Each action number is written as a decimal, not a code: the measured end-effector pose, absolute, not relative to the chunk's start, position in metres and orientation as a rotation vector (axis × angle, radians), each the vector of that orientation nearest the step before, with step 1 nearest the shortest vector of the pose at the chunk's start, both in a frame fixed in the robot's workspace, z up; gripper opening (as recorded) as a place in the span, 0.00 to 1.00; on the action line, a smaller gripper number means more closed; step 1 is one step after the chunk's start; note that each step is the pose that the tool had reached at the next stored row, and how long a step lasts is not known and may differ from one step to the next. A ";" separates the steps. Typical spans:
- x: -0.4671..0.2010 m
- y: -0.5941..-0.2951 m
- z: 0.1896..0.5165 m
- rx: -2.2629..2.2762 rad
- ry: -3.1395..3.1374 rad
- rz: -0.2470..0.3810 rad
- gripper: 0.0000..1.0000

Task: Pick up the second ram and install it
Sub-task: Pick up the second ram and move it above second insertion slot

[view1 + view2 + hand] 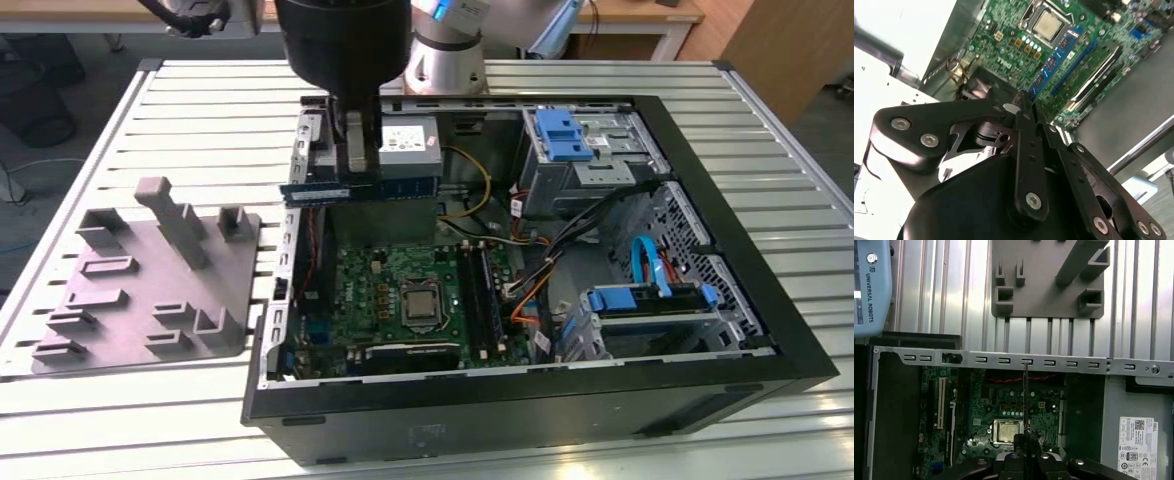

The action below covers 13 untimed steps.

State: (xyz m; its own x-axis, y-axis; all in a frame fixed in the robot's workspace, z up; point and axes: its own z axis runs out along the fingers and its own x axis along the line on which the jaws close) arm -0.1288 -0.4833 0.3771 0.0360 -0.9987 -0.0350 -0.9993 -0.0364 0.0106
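Claw (351,182) clenched on the ram (314,193) over the open case (534,410).
The ram hangs level from the fingertips, above the motherboard (387,290) inside the case.

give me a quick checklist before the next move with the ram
1. ram gripped: ok, the claw is shut on it.
2. ram clear of the block: ok, they are apart; the block lies on the table at the exterior view's left.
3. ram over the case: ok, it hangs above the open side.
4. ram seated in the slots: not ok, it is held above the board.
5. ram lined up with a slot: not ok.
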 end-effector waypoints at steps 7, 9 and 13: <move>-0.108 -0.481 0.375 -2.251 2.171 0.056 0.14; -0.100 -0.481 0.372 -2.253 2.173 0.060 0.14; -0.087 -0.481 0.365 -2.253 2.173 0.061 0.14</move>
State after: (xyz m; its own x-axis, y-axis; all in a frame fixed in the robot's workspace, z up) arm -0.0873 -0.4806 0.3649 0.0356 -0.9987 -0.0354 -0.9992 -0.0363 0.0190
